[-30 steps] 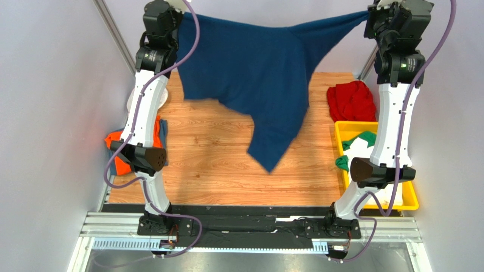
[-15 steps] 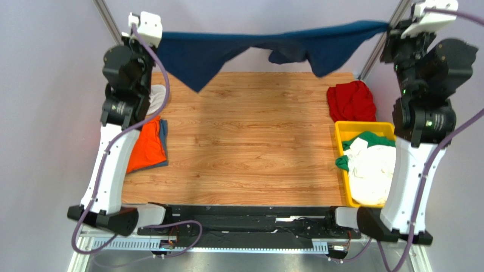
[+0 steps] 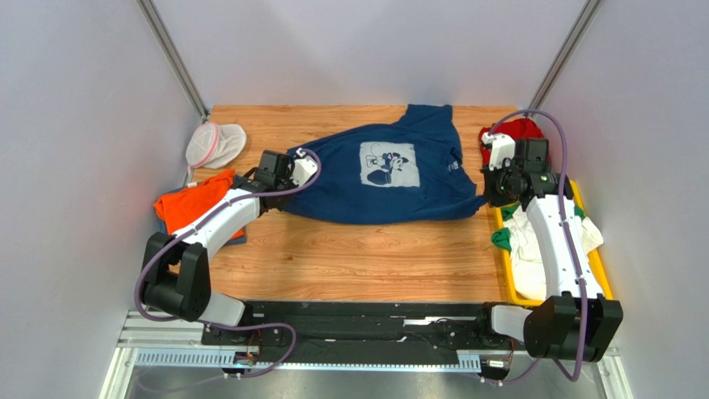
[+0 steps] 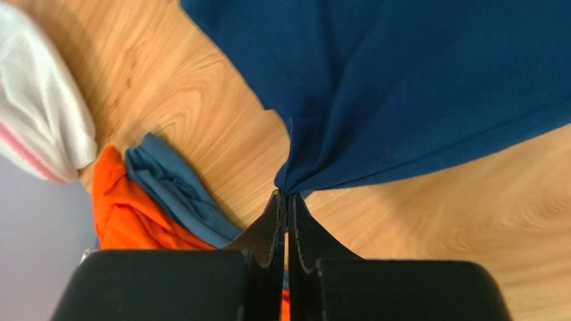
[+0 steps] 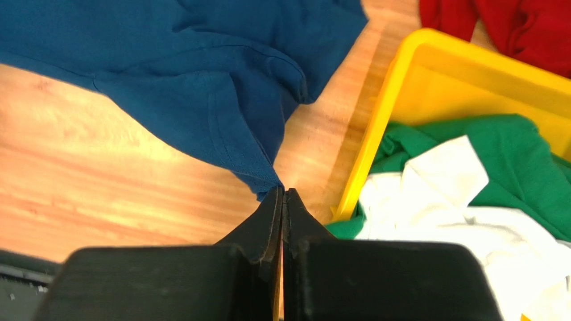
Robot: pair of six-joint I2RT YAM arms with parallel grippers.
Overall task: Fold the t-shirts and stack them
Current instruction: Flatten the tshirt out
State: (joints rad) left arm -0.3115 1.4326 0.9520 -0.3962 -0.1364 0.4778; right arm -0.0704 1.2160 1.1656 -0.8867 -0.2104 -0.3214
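The navy blue cloth t-shirt is held up by its near edge over the wooden table, with its pale square Mickey Mouse print facing up. A small pale tag is too small to read. The left pincer is clenched on the shirt's 8 o'clock corner, and the right pincer on its 4 o'clock corner.

Over table middle a spread shirt, pouch far left, folded shirts before it, bin at right holding heaped shirts, lone shirt behind it.
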